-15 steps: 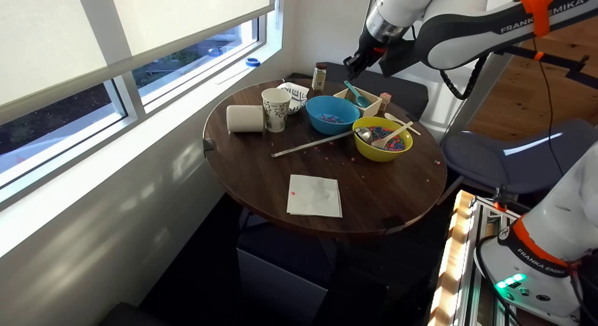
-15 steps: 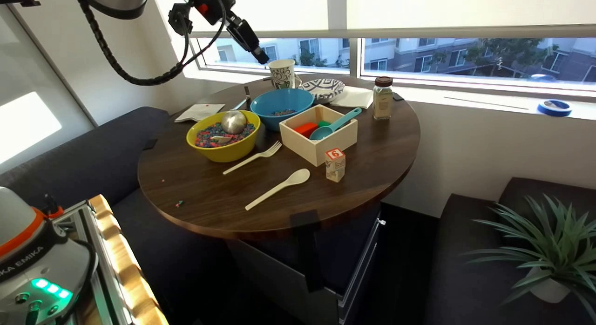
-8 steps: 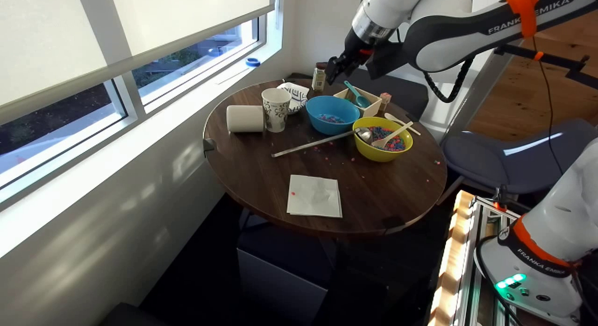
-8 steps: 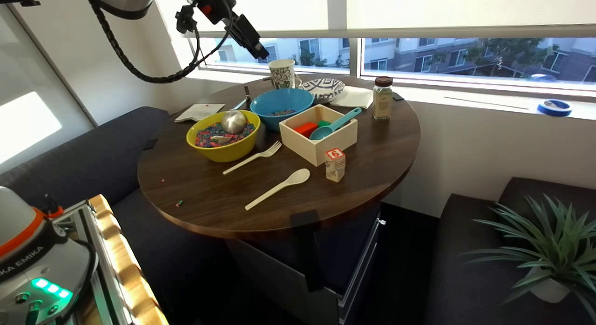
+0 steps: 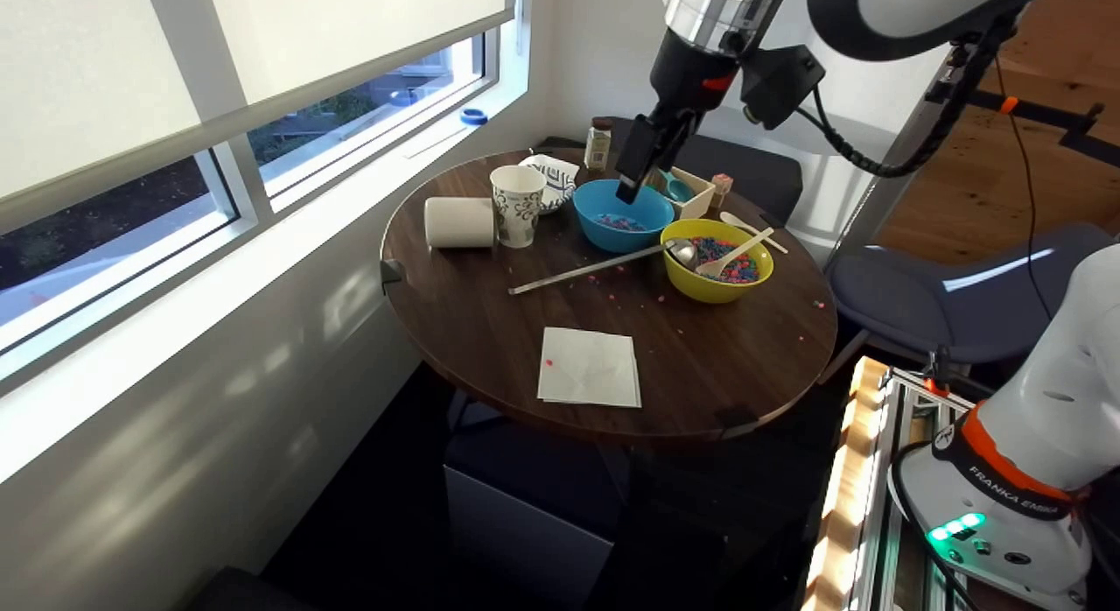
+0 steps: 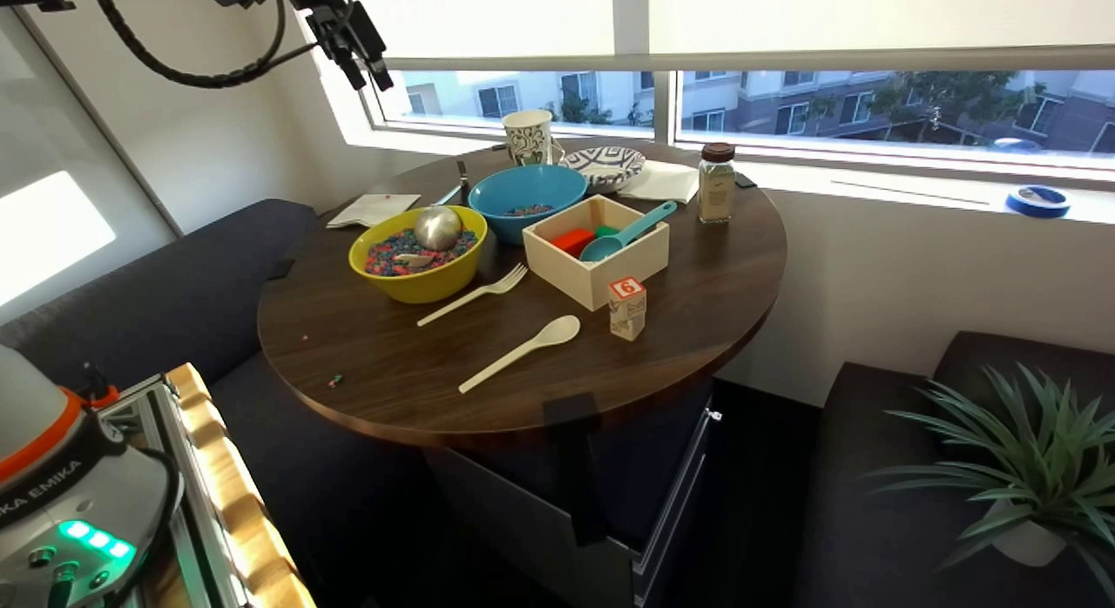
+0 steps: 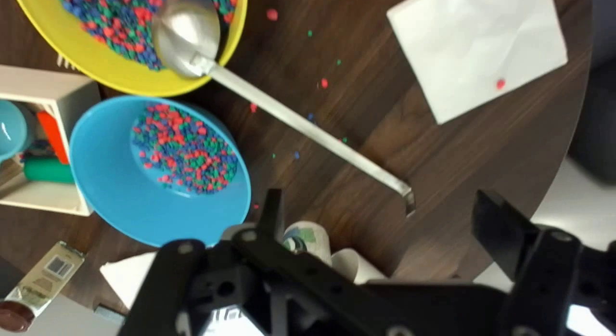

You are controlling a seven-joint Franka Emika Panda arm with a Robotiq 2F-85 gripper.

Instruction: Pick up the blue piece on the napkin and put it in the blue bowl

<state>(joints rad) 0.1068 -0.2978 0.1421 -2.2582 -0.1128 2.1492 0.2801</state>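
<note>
A pale cream napkin (image 7: pixel 481 42) lies on the table near its edge, at the upper right of the wrist view. One red piece (image 7: pixel 500 84) rests on it. At the left of the wrist view is the blue bowl (image 7: pixel 108 167), holding many small red, green and blue pieces; it shows in both exterior views too. My gripper (image 7: pixel 380 206) is open, nothing between its fingers, and in an exterior view the gripper (image 6: pixel 370 78) hangs well above the table, pointing downward, apart from both napkin and bowl.
A yellow bowl (image 5: pixel 700 287) with pieces and utensils stands beside the blue bowl; its ladle handle (image 7: pixel 308 129) reaches across the table. Around them are a paper cup (image 5: pixel 516 208), a white paper roll (image 5: pixel 459 222), a wooden box (image 6: pixel 566 268) and a glass jar (image 6: pixel 716 190).
The jaws have gone from nearly shut to wide apart. The gripper has shifted leftward in an exterior view and now points more steeply down. Bowls and napkin have stayed put.
</note>
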